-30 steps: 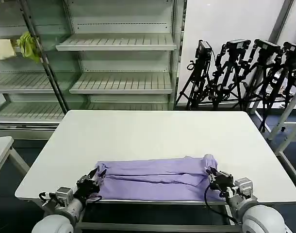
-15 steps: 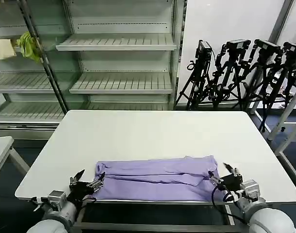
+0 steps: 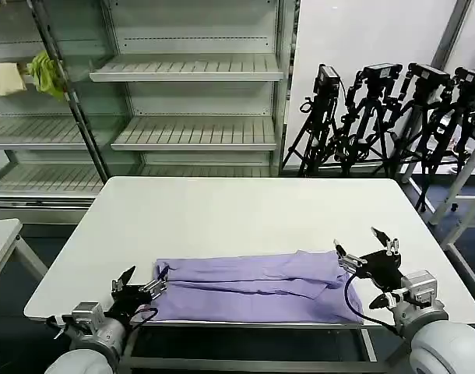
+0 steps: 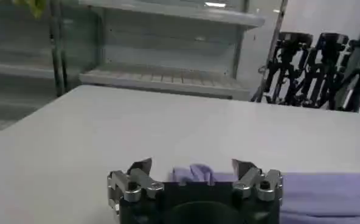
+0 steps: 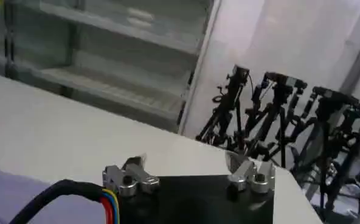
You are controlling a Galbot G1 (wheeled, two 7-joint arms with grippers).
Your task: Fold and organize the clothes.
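The T-shirt (image 3: 257, 287) lies on the table (image 3: 245, 214) as a long flat band along the near edge, its long sides doubled inward so that the upper layer overlaps the lower; this lengthwise fold makes it narrow enough for crosswise folds to finish the job. The left gripper (image 3: 140, 285) is raised off the table at the band's left end, fingers spread and holding nothing, the near finger appearing just beside the cloth's corner; in the left wrist view the gripper (image 4: 192, 165) frames that bunched end between its open fingers, but it is too high above the cloth to close on the end. The right gripper (image 3: 365, 245) is raised off the table beyond the band's right end, fingers likewise spread and empty; its wrist view shows the gripper (image 5: 184, 163) with the tripods (image 5: 277, 122) and shelves (image 5: 125, 61) beyond, so it is angled away from the cloth. The left finger does not touch the fabric, though this is hard to judge from the head view. With both ends free and the band lying flat, the lengthwise stage looks complete and the crosswise fold not yet begun.
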